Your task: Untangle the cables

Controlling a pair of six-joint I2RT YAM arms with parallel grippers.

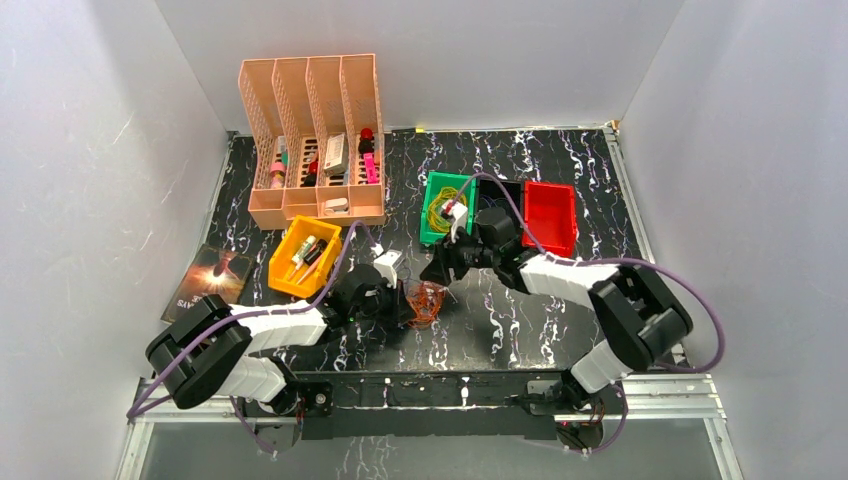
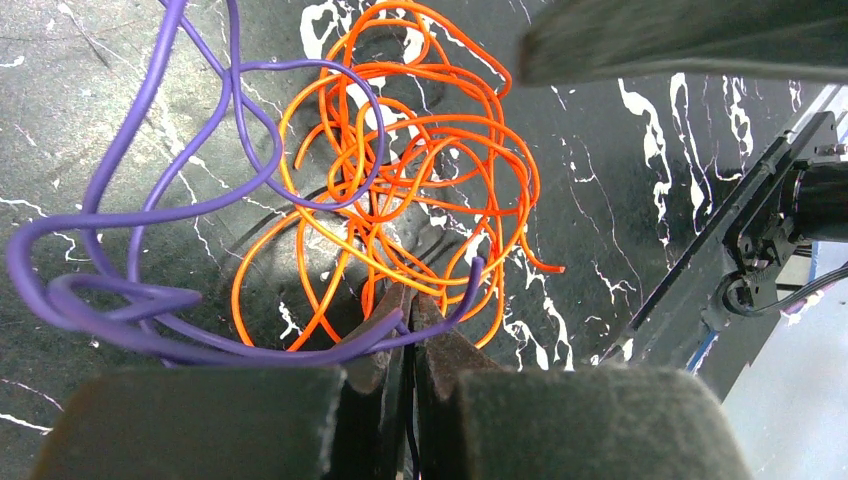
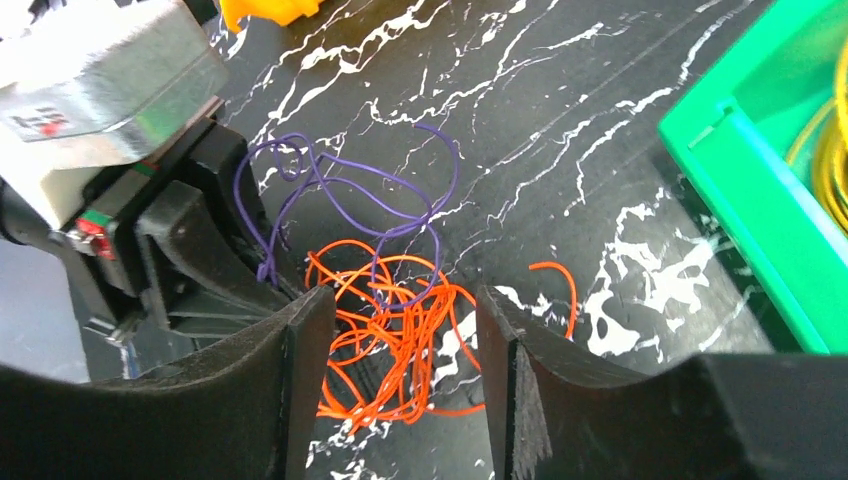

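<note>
Left pincer [image 2: 408, 308]: clenched on the purple cable [image 2: 130, 215] at lower centre of its wrist view. Whether an orange strand is pinched with it cannot be told. The purple loops run out to the left of that frame and thread through the orange cable [image 2: 430, 170], which lies tangled on the bench [image 2: 620, 180] at frame centre.

Right pincer [image 3: 400, 310]: released, jaws spread, poised above the orange tangle at lower centre of its own view. A yellow cable [image 3: 832, 150] sits in the green bin [image 3: 740, 200], far right.

Step in hand, as judged: parting purple from orange. The next move calls for the right pincer to grip the raised purple cable, and for the left then to let go.
</note>
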